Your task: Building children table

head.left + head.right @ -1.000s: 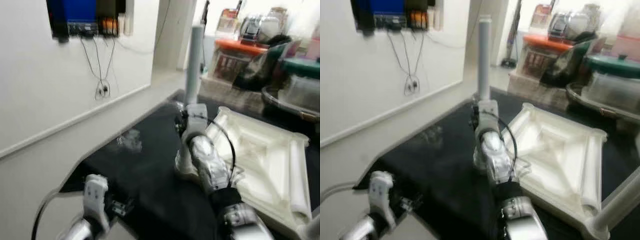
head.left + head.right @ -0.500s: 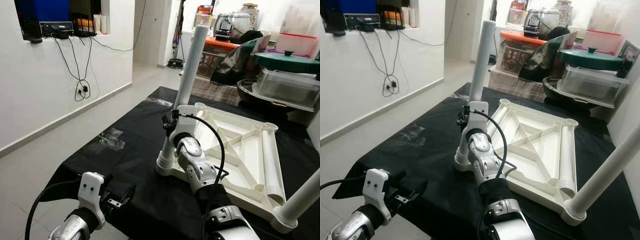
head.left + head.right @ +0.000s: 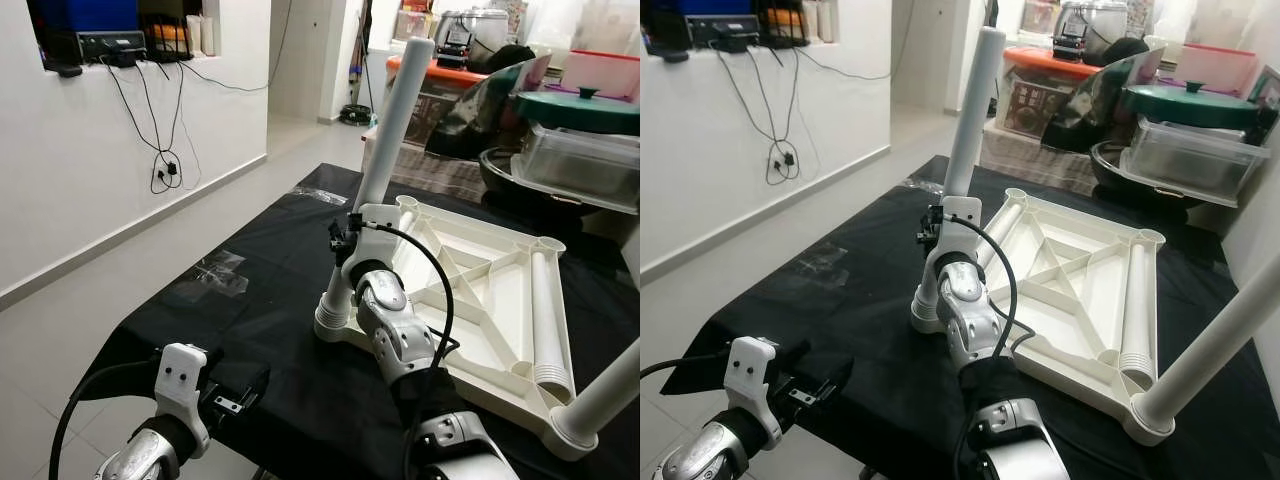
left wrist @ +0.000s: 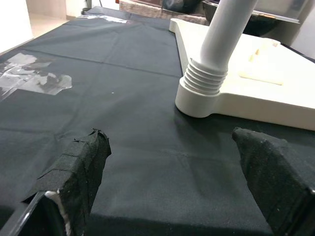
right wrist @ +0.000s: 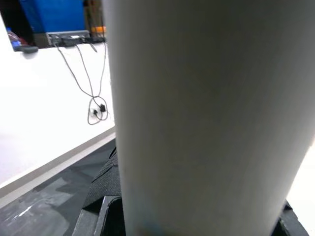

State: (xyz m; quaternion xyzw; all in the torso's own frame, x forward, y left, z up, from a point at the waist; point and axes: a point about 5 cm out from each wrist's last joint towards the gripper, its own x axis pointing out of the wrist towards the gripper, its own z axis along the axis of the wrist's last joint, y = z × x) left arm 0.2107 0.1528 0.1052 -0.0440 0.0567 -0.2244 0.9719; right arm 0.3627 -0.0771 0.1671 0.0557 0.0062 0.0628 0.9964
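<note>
Table leg (image 3: 385,150) gripped by right tool (image 3: 352,232) — arm outstretched; left tool (image 4: 172,187) open

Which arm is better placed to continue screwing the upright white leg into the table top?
The right. The right gripper is already at the upright leg, above its threaded base. The left gripper hangs open, low at the black cloth's near edge, away from that leg.

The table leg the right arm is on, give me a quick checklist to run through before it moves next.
1. Table leg seated in the near-left corner socket of the upturned tabletop: ok, though it leans.
2. Right gripper at the leg: ok.
3. Right fingers closed on it: cannot tell, close-up is all leg.
4. Left gripper open and clear of the socket: ok.
5. Spare leg lying in the tabletop, out of the way: ok.
6. Near-right leg fitted: ok.
</note>
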